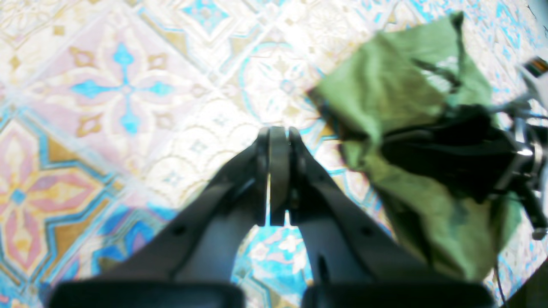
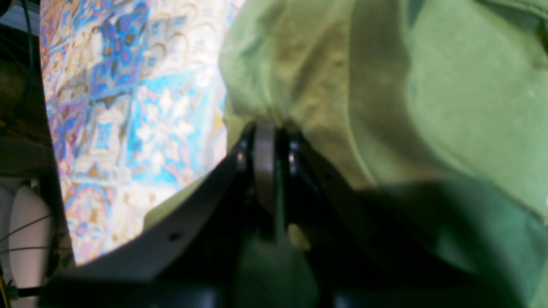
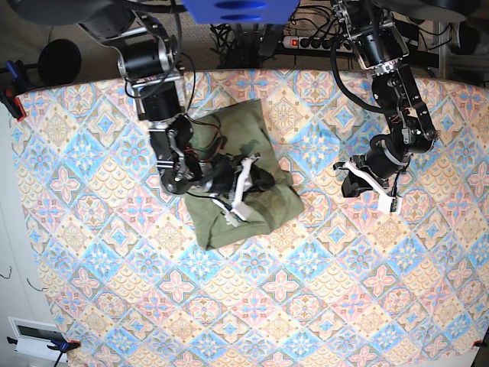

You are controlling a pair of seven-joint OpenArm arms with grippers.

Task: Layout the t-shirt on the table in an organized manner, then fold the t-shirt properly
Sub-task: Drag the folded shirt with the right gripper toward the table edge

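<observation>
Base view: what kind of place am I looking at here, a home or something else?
Most likely a robotics lab or test bench, not a home. Two robot arms are mounted over a table clad in a tile-patterned cloth, a power strip and loose cables lie behind it, and one olive-green t-shirt is the only thing being worked on.

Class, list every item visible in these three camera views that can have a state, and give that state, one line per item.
Olive-green cotton t-shirt: folded into a compact, rumpled bundle, lying on the table.
Tile-patterned pink, blue and cream tabletop cloth: spread flat.
Right gripper: jaws shut on the t-shirt's fabric.
Left gripper: jaws shut, holding nothing, beside the t-shirt, apart from it.
</observation>
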